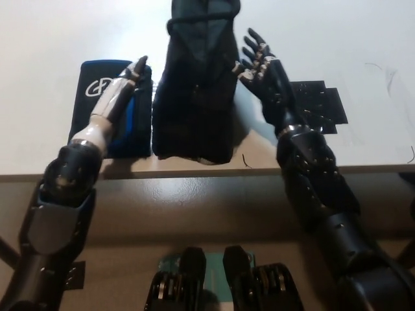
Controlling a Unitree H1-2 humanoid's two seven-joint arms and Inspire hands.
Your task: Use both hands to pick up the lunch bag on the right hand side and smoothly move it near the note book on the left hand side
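Although the right hand's thumb is still overlapping its right edge, the bag point(198, 91) is sitting upright on the table point(52, 39) at upper centre of the frame, its left edge just beside the notebook point(100, 87) at upper left. Judged from this placement, the carrying part of the task is looking complete: the bag is resting on the surface near the table's front edge, close against the notebook, with no tilt showing.

The left hand point(126, 84) is lying over the notebook's right portion, at the left flank of the bag; its fingers are pointing toward the top of the frame and holding nothing, though whether they are brushing the bag's side cannot be told from this view. The right hand point(259, 65) is hovering at upper centre-right, fingers spread apart and empty, with a visible gap of bare table between palm and bag. A patch of black tape point(314, 103) is showing to the right of that hand, well apart from the bag.

What is remaining, in my judgement, is only the withdrawal of both arms to a rest position without nudging the bag. The tall, soft bag is appearing liable to topple if clipped.
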